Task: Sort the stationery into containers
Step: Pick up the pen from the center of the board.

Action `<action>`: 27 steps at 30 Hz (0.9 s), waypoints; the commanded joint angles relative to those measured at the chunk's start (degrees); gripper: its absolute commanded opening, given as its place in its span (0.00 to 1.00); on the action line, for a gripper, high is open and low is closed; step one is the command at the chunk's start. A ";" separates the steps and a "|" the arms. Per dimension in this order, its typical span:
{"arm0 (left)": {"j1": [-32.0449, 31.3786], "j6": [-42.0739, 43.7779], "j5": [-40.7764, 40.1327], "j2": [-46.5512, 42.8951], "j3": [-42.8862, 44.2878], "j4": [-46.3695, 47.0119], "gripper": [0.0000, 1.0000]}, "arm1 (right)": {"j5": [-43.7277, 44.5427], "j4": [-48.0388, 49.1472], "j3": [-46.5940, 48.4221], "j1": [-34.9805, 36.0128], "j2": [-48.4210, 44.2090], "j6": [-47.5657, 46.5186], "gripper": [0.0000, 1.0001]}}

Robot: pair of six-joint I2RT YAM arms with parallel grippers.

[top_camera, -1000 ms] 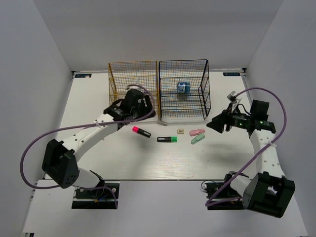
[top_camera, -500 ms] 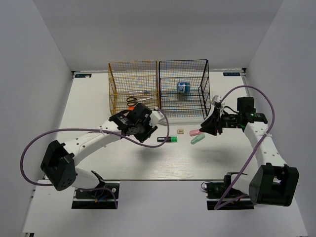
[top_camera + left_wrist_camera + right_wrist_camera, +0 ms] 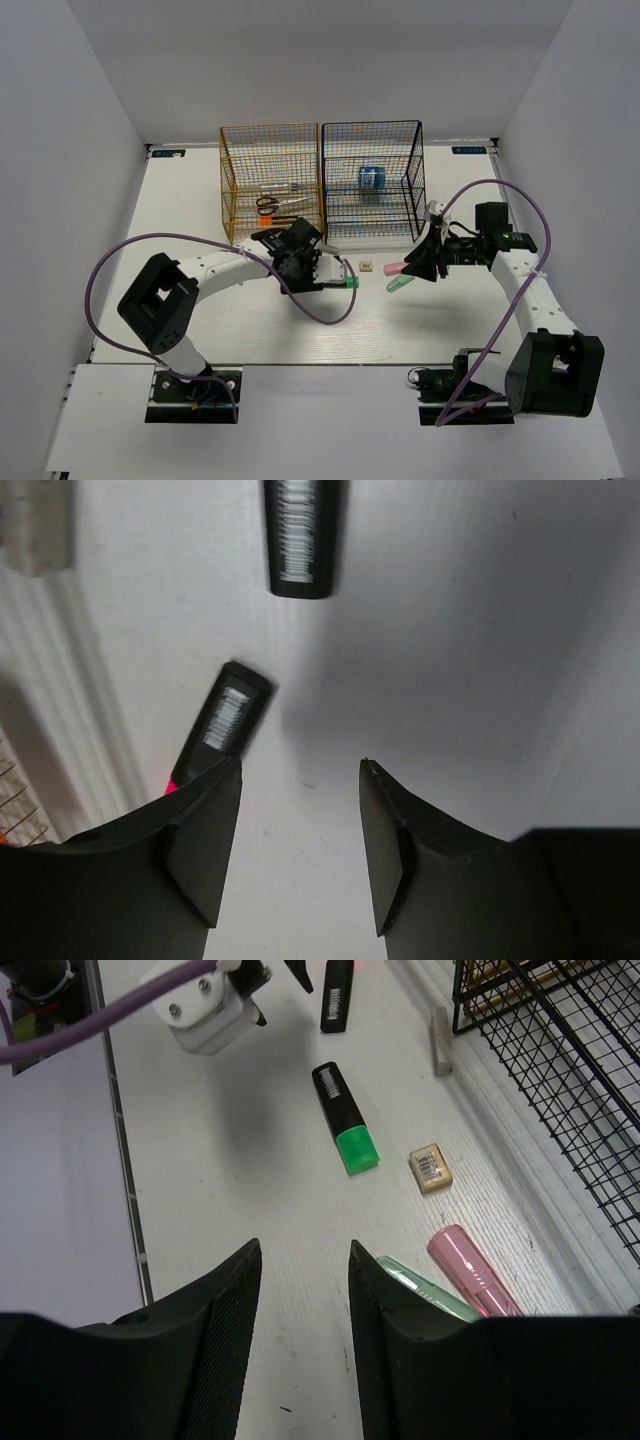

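Note:
Black-handled scissors (image 3: pixel 275 203) lie in the yellow-orange wire rack (image 3: pixel 240 150). A blue roll (image 3: pixel 372 177) sits in the black wire rack (image 3: pixel 400 140). My left gripper (image 3: pixel 310 266) is open and empty, low over the table beside the red-ended marker (image 3: pixel 222 725). The green-ended marker (image 3: pixel 346 283) lies just beyond it (image 3: pixel 300 535). My right gripper (image 3: pixel 416 268) is open and empty (image 3: pixel 303 1252) next to the mint piece (image 3: pixel 420 1282) and the pink piece (image 3: pixel 470 1268). The beige cube (image 3: pixel 430 1168) and the green-ended marker (image 3: pixel 343 1120) lie ahead of it.
A small pale bar (image 3: pixel 440 1040) lies by the foot of the racks. The black rack's mesh (image 3: pixel 560 1060) stands close on the right of the right wrist view. Purple cables loop off both arms.
My left gripper has pulled back from the yellow-orange rack, leaving the scissors in view there, and come down over the markers. My right gripper has moved left to the pink and mint pieces.

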 commanded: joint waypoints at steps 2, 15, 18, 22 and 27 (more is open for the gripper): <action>0.78 10.39 3.28 -1.79 -2.90 5.90 0.61 | -0.56 -0.16 -0.36 0.01 0.50 -1.94 0.44; 4.65 15.32 5.66 3.83 -0.26 6.10 0.61 | -1.53 -1.66 -0.02 -0.08 1.82 -3.17 0.44; 5.88 15.84 7.14 5.59 2.02 4.24 0.61 | -1.62 -1.57 -0.01 -0.08 1.91 -3.43 0.44; 6.67 16.55 8.12 7.44 4.74 2.30 0.61 | -1.79 -2.10 -0.37 -0.26 1.64 -3.96 0.44; 7.46 16.64 10.22 10.34 8.08 -0.69 0.60 | -2.41 -2.36 -0.37 -0.26 1.38 -4.75 0.44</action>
